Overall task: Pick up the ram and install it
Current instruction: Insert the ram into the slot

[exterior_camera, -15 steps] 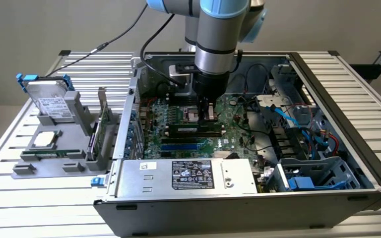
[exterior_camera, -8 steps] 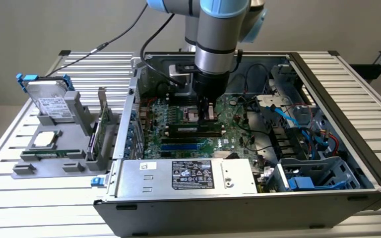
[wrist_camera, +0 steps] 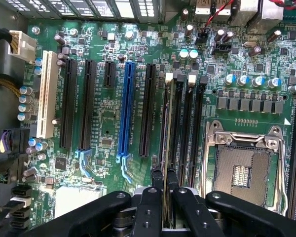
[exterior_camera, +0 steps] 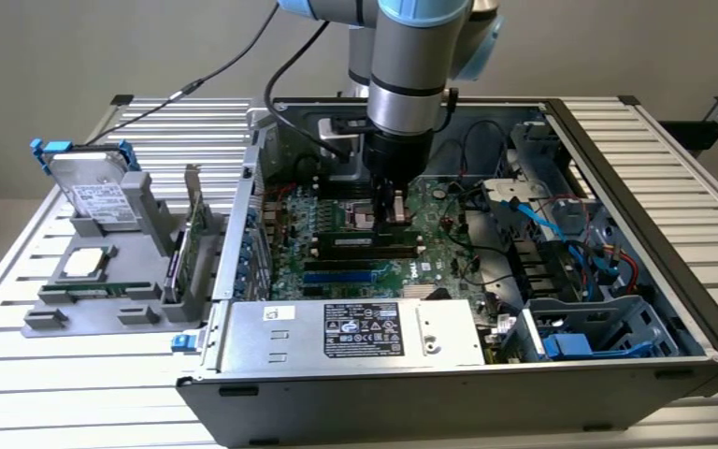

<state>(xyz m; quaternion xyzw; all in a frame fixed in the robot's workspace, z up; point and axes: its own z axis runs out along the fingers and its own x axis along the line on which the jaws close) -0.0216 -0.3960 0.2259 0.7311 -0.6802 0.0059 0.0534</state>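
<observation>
Inside an open computer case [exterior_camera: 658, 187] on a slatted metal worktop [exterior_camera: 35, 393], a Universal Robots arm reaches straight down over the motherboard [exterior_camera: 334, 253] at the centre of the exterior view. Its gripper [wrist_camera: 165, 174] is closed narrow on the ram [wrist_camera: 166, 123], pinching the stick across its two flat faces. The wrist view sees the ram edge-on as a thin line.

The ram lies along the row of black memory slots [wrist_camera: 190, 123], in line with the slot on the side towards the black expansion slot beside the blue one [wrist_camera: 126, 108]. The bare processor socket [wrist_camera: 241, 168] sits on the other side of the row. Whether the stick's lower edge touches the slot or hangs just above it cannot be told.

At the exterior view's left, a grey tray [exterior_camera: 85, 313] holds a hard drive [exterior_camera: 94, 192], a silver processor chip [exterior_camera: 85, 264] and an upright expansion card [exterior_camera: 191, 243].

The ram looks light and stiff, but thin enough to crack if twisted or pushed in at a slant. Its small chips and contact edge are likely the fragile parts. The safest hold is probably the one shown, on the faces near the upper edge and about mid-length, so that pressure goes evenly into the slot. The smooth board could slip between hard pads if gripped lightly.
</observation>
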